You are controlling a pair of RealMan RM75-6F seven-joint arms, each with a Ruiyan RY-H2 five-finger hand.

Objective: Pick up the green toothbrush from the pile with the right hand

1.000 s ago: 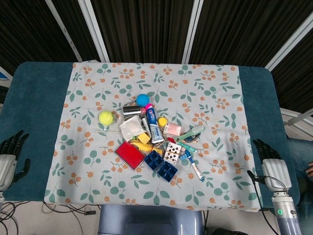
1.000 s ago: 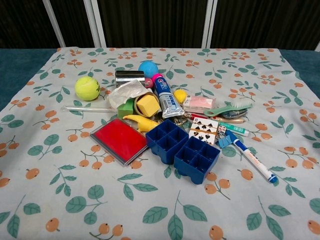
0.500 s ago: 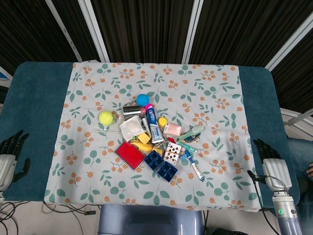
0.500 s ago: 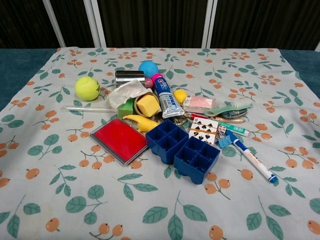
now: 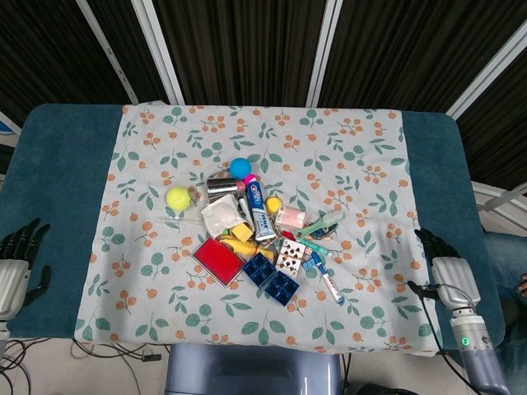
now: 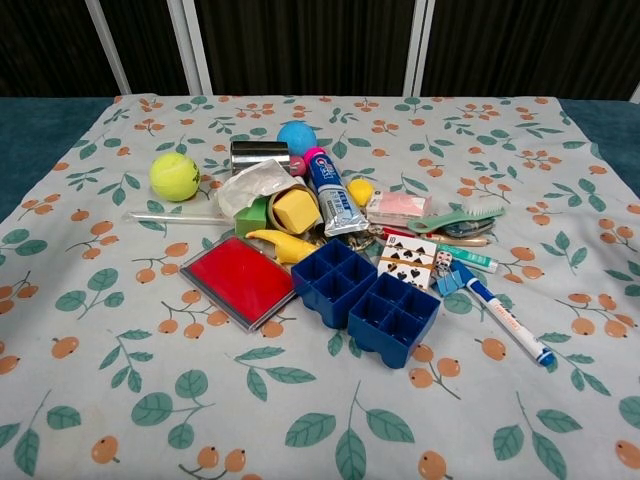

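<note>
The green toothbrush [image 5: 321, 223] lies on the right side of the pile, bristle head up and to the right; in the chest view the green toothbrush [image 6: 458, 218] rests over a pink packet's edge and other small items. My right hand [image 5: 445, 273] is at the table's right edge, far right of the brush, fingers apart and holding nothing. My left hand [image 5: 16, 262] hangs off the left edge, also empty with fingers spread. Neither hand shows in the chest view.
The pile holds a yellow tennis ball [image 6: 174, 176], blue ball [image 6: 296, 137], toothpaste tube [image 6: 331, 196], red flat case [image 6: 241, 280], blue compartment tray [image 6: 367, 301], playing cards [image 6: 411, 260] and a marker [image 6: 503, 315]. A floral cloth [image 5: 362, 148] covers the table.
My right hand has shifted slightly left and up toward the cloth's edge. The pile and the left hand have not moved.
</note>
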